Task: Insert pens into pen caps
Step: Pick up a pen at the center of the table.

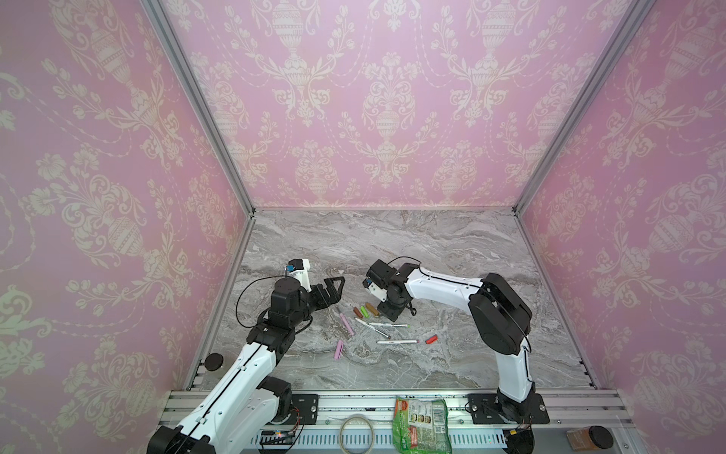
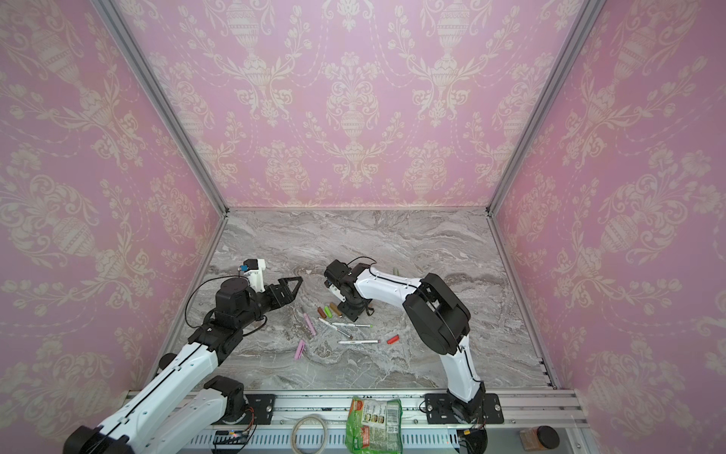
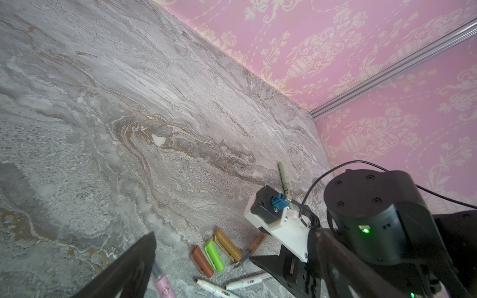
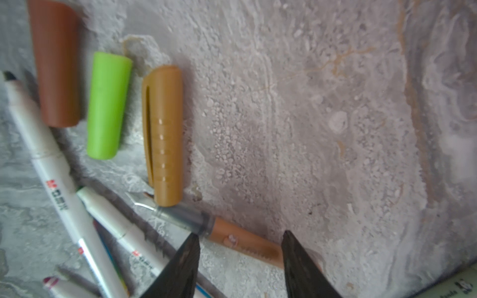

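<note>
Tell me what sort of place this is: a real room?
Probably a staged robot test booth, not a real room: pink damask wallpaper panels set in an aluminium frame, a marble-look tabletop, and an aluminium mounting rail along its front.

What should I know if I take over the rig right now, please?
Left gripper: open, hovering over the table, empty.
Right gripper: open, jaws astride the tan-brown pen, not closed on it.
Brown cap, green cap, tan cap side by side beside it; pink cap, red cap, pink pen, white pens loose nearby; pale green pen farther back.
Done: pale green pen capped. Left: every other pen.
</note>
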Robot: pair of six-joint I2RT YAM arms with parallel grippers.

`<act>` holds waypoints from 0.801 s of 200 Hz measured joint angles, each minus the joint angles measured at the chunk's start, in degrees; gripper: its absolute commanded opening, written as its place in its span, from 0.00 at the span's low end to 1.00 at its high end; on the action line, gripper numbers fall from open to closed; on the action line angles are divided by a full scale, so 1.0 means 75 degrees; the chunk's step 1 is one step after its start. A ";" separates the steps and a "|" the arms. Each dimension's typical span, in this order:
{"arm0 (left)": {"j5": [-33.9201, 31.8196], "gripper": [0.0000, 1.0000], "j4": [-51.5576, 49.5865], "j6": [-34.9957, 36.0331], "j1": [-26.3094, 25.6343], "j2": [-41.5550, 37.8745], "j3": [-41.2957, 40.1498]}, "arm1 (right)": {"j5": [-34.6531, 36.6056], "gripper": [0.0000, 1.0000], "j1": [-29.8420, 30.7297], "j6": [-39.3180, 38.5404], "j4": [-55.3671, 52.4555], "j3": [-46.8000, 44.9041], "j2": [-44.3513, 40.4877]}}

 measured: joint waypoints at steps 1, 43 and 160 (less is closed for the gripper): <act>0.0000 0.99 0.0000 0.0000 0.0000 0.0000 0.0000 | 0.0006 0.54 0.0000 0.0000 0.0000 -0.0003 0.0000; 0.0061 0.99 -0.0003 0.0000 0.0009 -0.0003 0.0003 | 0.0096 0.53 0.0000 0.0000 0.0017 -0.0026 0.0000; 0.0169 0.99 -0.0052 -0.0003 0.0006 0.0020 0.0035 | -0.0047 0.37 0.0000 0.0038 0.0070 0.0009 0.0087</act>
